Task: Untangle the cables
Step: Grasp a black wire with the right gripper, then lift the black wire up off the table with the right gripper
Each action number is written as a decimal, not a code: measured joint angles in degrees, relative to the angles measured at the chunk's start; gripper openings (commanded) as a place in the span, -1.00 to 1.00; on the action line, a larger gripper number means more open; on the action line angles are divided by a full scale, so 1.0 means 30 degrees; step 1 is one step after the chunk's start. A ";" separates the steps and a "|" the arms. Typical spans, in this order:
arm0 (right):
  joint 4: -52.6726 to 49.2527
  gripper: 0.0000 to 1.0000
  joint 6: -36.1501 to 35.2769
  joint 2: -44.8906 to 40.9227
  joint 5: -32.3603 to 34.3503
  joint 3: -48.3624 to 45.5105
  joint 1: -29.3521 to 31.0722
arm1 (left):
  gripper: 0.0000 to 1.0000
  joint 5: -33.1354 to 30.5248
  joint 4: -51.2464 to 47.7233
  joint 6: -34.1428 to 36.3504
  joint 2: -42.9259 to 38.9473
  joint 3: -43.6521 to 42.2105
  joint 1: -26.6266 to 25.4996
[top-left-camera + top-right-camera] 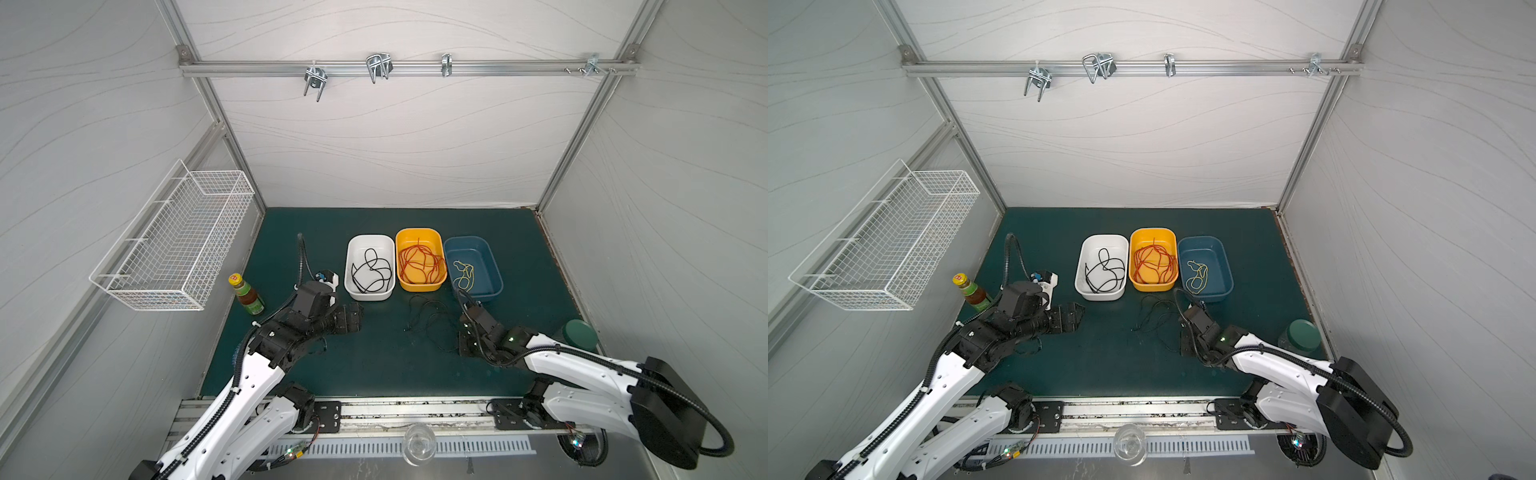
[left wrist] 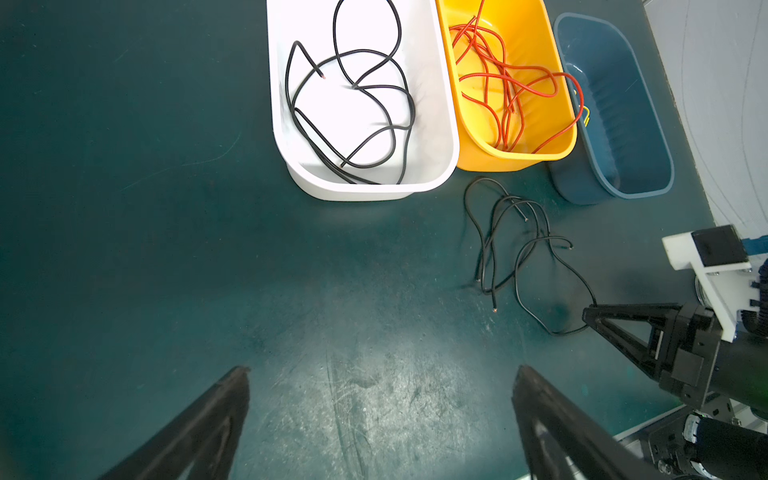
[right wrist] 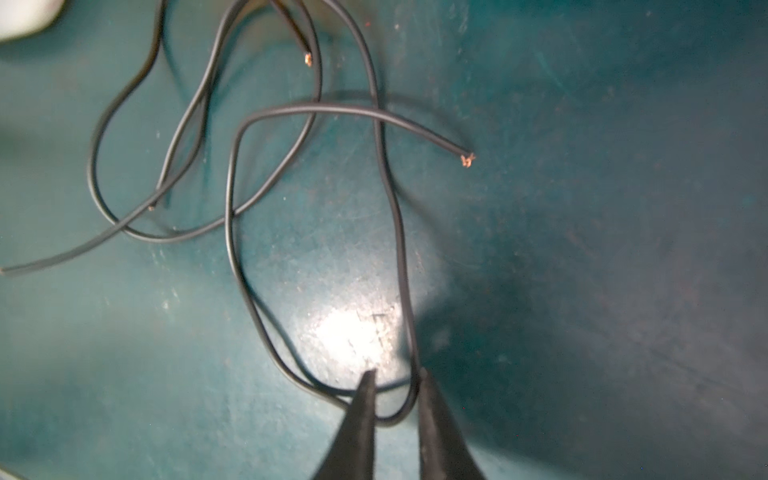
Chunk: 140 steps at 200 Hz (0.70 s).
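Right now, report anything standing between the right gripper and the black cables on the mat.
Nothing visible does. The right gripper straddles a loop of the black cables lying on the mat, its jaws narrowly apart on either side of it.

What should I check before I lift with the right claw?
1. Black cable loop sits in the right claw: ok, its bend lies between the jaws.
2. Grip is firm: not ok, the jaws show a gap wider than the cable.
3. Loop is free of the other loose strands: not ok, it crosses them farther along.
4. Left claw is ready to assist: ok, it is open with nothing between its jaws.
5. White bin is open for a drop: ok, nothing hangs over it.
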 measured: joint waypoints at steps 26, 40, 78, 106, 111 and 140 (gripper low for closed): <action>0.0124 -0.96 -0.0262 -0.0073 0.0015 0.0007 0.0000 | 1.00 0.1086 0.0328 0.0168 0.0248 -0.0007 -0.0022; 0.0051 -1.00 -0.0415 -0.0415 0.0073 0.0015 0.0000 | 1.00 0.1727 0.0612 0.0313 0.0525 -0.0007 -0.0168; -0.1355 -1.00 -0.0911 -0.2936 0.0525 0.0699 0.0000 | 1.00 0.2812 0.0780 0.0503 0.1246 -0.0007 -0.0794; -0.3162 -1.00 -0.1494 -0.5246 0.1348 0.2346 0.0015 | 1.00 0.3162 0.0780 0.0517 0.1290 -0.0007 -0.0903; -0.3497 -1.00 -0.1581 -0.5610 0.1501 0.2681 0.0015 | 1.00 0.3198 0.0787 0.0517 0.1290 -0.0007 -0.0918; -0.5384 -1.00 -0.2390 -0.7315 0.2208 0.4699 0.0022 | 1.00 0.3410 0.0780 0.0517 0.1282 -0.0007 -0.0991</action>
